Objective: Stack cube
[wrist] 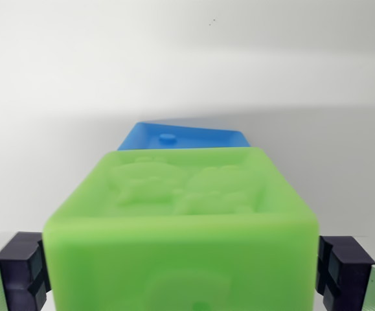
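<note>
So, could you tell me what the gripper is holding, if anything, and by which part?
The gripper holds the green cube by its two opposite side faces, one finger pad on each side.

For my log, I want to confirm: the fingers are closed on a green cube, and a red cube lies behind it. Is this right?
Not quite. In the wrist view the cube behind the green cube is blue, not red. The rest stands: the fingers press against both sides of the green cube.
</note>
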Controlling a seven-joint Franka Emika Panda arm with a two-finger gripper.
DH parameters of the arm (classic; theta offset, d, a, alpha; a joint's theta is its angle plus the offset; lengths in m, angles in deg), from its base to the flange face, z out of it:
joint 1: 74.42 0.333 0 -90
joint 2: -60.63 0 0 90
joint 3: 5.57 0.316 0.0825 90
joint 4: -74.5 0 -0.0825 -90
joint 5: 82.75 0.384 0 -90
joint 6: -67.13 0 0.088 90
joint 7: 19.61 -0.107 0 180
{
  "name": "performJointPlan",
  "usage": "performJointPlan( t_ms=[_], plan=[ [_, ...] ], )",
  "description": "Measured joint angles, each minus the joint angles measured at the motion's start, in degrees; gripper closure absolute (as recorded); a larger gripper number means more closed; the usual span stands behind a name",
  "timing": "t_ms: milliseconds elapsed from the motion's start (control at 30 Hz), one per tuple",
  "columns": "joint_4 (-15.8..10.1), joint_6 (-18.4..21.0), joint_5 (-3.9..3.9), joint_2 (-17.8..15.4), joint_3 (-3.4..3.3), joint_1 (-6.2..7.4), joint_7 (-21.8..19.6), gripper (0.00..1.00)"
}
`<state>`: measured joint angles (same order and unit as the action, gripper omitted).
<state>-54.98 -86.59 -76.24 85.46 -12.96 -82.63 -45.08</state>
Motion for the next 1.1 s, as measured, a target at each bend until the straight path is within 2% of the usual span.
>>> performJointPlan(
  t_ms=[400, 667, 900, 1100],
  plan=[
    [0.0, 0.1, 0.0, -0.1, -0.02, 0.02, 0.0, 0.0],
    [-0.2, 1.4, -0.18, -1.8, -0.34, 0.27, -0.2, 0.0],
    [-0.5, 3.5, -0.7, -4.2, -0.89, 0.71, -0.5, 0.0],
    [-0.6, 5.9, -1.52, -6.8, -1.3, 0.96, -1.0, 0.0]
  ],
)
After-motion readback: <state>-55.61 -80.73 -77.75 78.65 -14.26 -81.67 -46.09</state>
